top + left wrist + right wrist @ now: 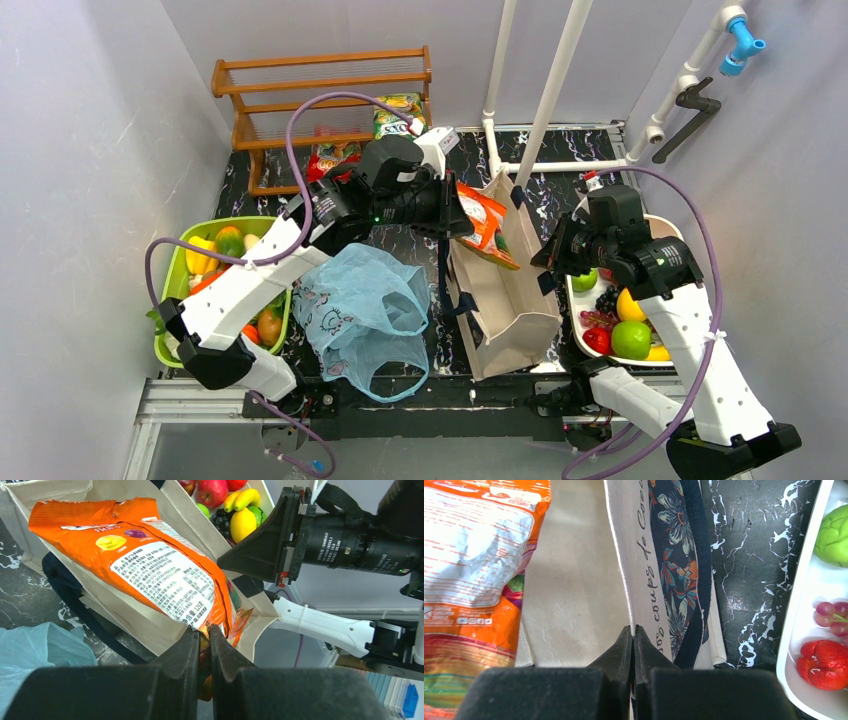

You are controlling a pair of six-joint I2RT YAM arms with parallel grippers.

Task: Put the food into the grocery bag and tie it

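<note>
Left claw (pixel 462 218), seen from above, is clamped on the orange snack packet (pixel 488 228), holding it at the open mouth of the beige canvas tote (pixel 505 310). The light-blue grocery bag (pixel 365 310) lies slumped on the tabletop (pixel 555 195) just beside the tote.

From the left wrist, the jaws pinch the packet's lower edge. It is likely light, crinkly and slippery, so a sealed edge grips best.

From the right wrist, the right claw (pixel 633 635) is closed on the tote's rim.

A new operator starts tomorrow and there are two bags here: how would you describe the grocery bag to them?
On the black marbled table, look between the green basket at left and the upright beige tote in the middle. The grocery bag lies slumped there: thin, crumpled, translucent light blue, with small dark printed figures.
</note>
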